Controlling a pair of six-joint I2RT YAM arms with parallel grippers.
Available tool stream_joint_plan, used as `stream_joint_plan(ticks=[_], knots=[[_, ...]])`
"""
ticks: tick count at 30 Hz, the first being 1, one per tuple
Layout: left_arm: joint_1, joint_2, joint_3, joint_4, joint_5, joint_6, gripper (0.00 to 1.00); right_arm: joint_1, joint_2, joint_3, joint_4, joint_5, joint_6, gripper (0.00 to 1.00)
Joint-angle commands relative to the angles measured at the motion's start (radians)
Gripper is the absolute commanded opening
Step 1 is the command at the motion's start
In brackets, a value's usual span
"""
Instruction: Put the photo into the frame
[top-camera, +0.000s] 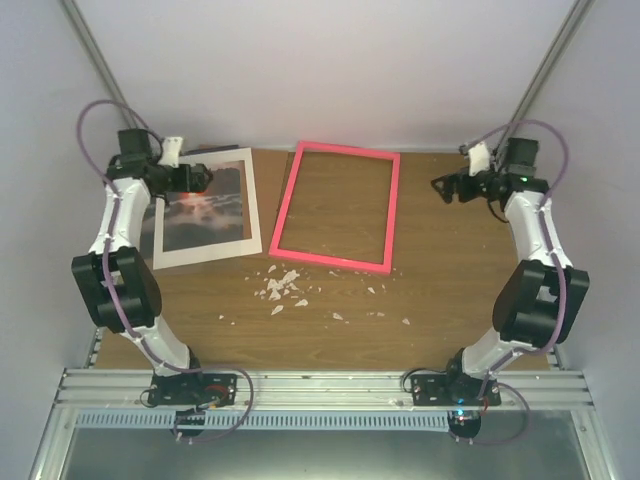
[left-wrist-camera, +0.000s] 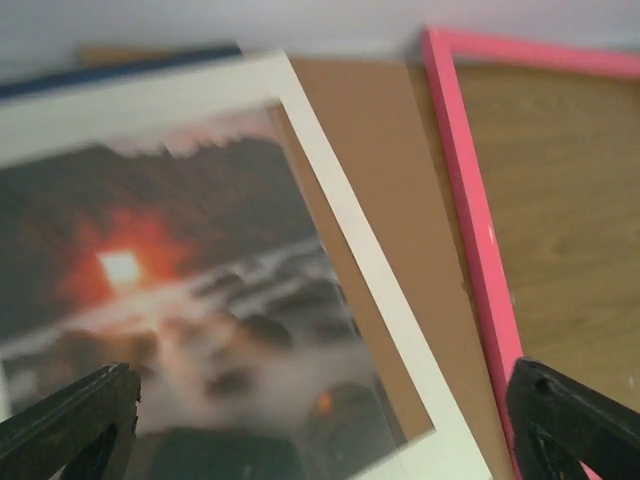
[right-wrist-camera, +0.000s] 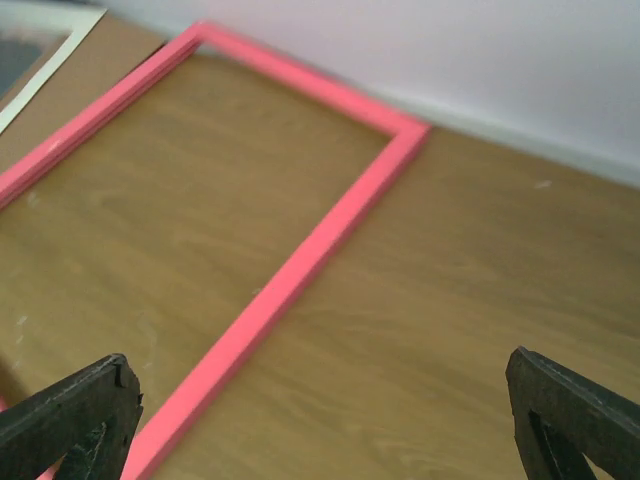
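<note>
Left gripper (left-wrist-camera: 320, 400), right gripper (right-wrist-camera: 320, 395): jaws apart, empty. Risk: photo (left-wrist-camera: 150, 300) lies flat, so pinch may slip or drag mat (left-wrist-camera: 350, 250) and bump frame (left-wrist-camera: 480, 230).

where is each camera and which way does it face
Top external: above and behind, looking down on the table, photo and frame; left arm and right arm show.
Left wrist: on the left arm, facing down at the photo; open left pincer tips at bottom corners.
Right wrist: on the right arm, facing a frame corner; open right pincer tips likewise.
Both wrist views share the frame.
</note>
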Motion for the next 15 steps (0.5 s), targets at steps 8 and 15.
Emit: stream_joint_plan(ticks=[8, 15], knots=[[-0.176, -0.238, -0.415, 0.146, -0.117, -0.06, 0.99, 0.345, -0.11, -0.306, 0.065, 0.107, -0.067, 1.0], [-0.225, -0.335, -0.547, 0.208, -0.212, -0.116, 0.99, 0.455, -0.076, -0.361, 0.125, 0.281, 0.14, 1.0]])
